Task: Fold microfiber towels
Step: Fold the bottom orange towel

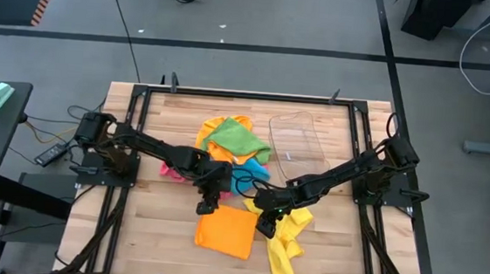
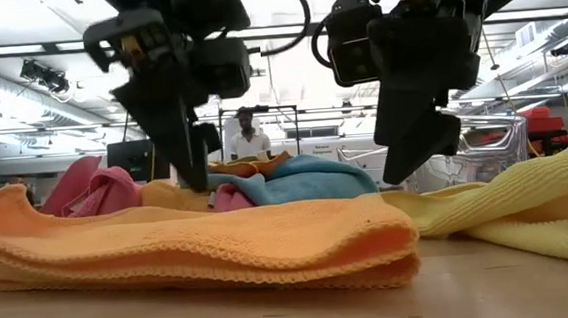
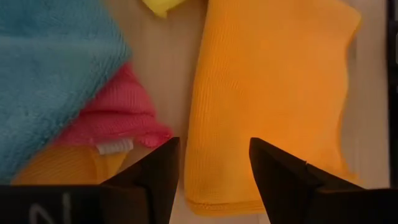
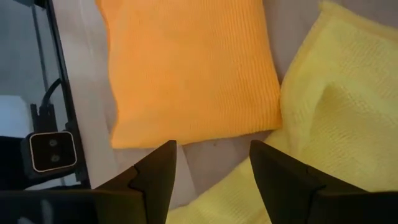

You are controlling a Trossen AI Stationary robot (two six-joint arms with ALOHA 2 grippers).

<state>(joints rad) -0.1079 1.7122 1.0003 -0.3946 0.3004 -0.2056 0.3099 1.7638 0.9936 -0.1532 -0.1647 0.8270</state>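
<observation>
The folded orange towel (image 1: 226, 231) lies flat on the near middle of the wooden surface (image 1: 150, 235). Just right of it lies a crumpled yellow towel (image 1: 285, 243). Behind it is a heap of green (image 1: 236, 139), blue (image 1: 251, 172) and pink (image 1: 170, 171) towels, and a clear plastic tray (image 1: 297, 143) farther right. The left gripper (image 1: 207, 208) and right gripper (image 1: 266, 227) hover above the orange towel's far corners, fingers apart, holding nothing.

A folded towel (image 1: 226, 232) lies on the table (image 1: 145, 234), a crumpled towel (image 1: 286, 245) touching its right, the towel pile (image 1: 231, 145) behind
</observation>
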